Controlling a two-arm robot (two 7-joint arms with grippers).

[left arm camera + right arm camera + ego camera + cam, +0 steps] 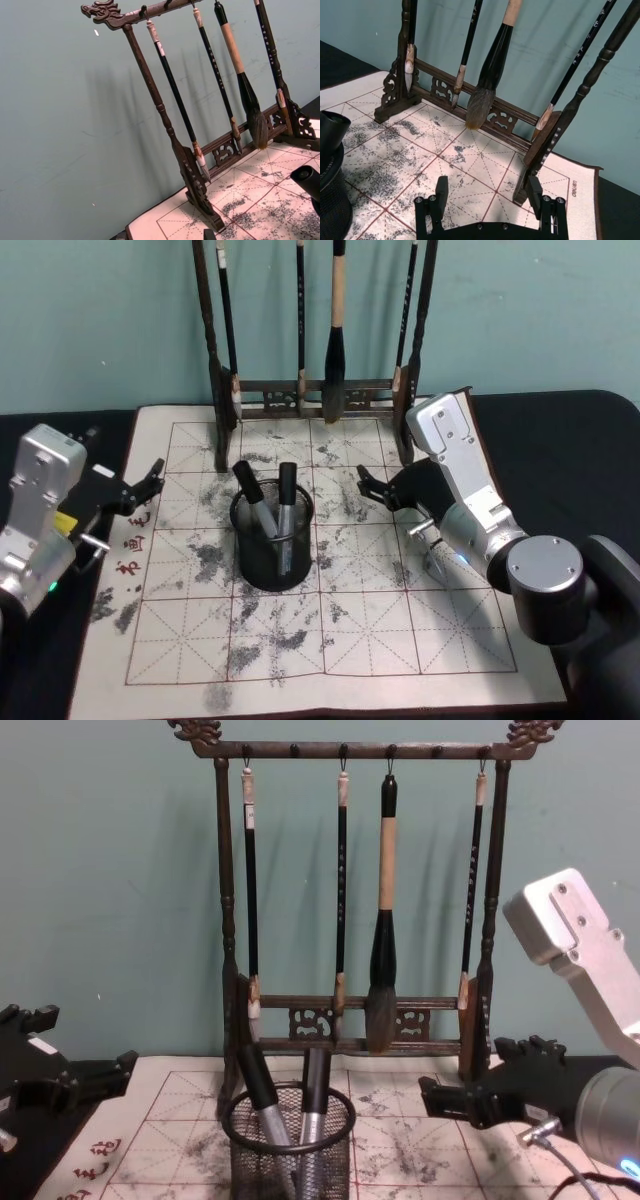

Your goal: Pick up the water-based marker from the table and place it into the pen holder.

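The black mesh pen holder (246, 558) stands mid-mat, also seen from the chest (250, 1170) and at the edge of the right wrist view (332, 210). Two water-based markers stand in it. One has a black cap and leans left (249, 492) (258, 1095); the other is grey-bodied and more upright (287, 502) (315, 1090). My right gripper (366, 486) (488, 192) (455, 1100) hovers open and empty just right of the holder. My left gripper (152, 480) (100, 1080) is open and empty, above the mat's left edge, well apart from the holder.
A tall dark wooden brush rack (315, 390) (350, 1020) with several hanging brushes stands at the mat's far edge, close behind the holder. The ink-stained gridded mat (400, 640) lies on a black table (560, 440), with a green wall behind.
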